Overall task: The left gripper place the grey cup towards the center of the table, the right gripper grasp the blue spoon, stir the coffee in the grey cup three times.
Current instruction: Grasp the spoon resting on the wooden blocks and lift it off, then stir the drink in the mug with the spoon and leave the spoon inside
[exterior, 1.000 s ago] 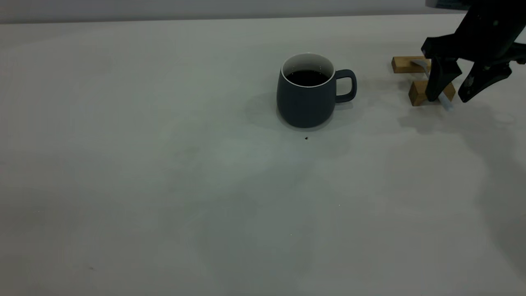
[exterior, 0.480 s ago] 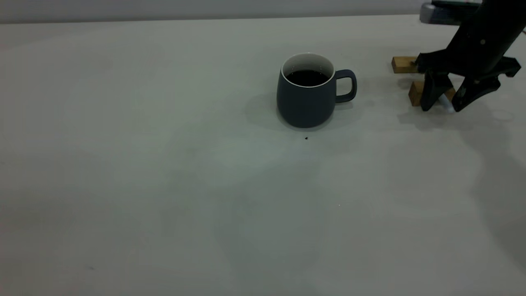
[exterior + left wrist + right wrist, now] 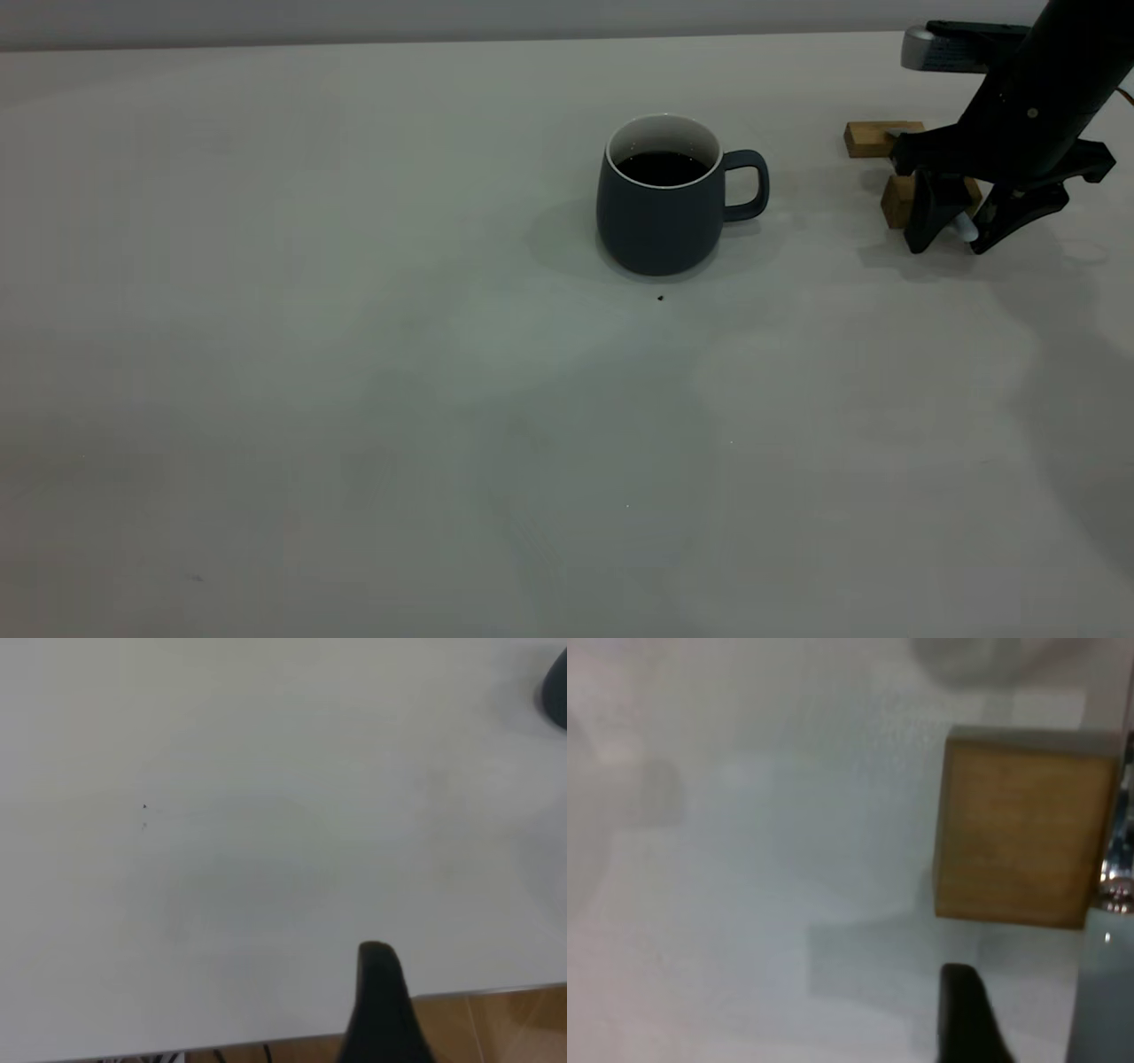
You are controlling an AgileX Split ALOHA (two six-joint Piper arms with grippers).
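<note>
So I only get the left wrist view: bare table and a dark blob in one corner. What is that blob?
Observer: That is the grey cup, upright near mid-table, with dark coffee inside.
Visitor: Is the other arm doing anything?
Observer: Yes. The right gripper is down at the table's right side, its fingers open either side of the blue spoon.
Visitor: Is that spoon lying flat on the table?
Observer: No, it rests across two wooden blocks.

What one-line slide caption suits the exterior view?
Right gripper straddles the blue spoon on wooden blocks; grey cup of coffee waits mid-table.
</note>
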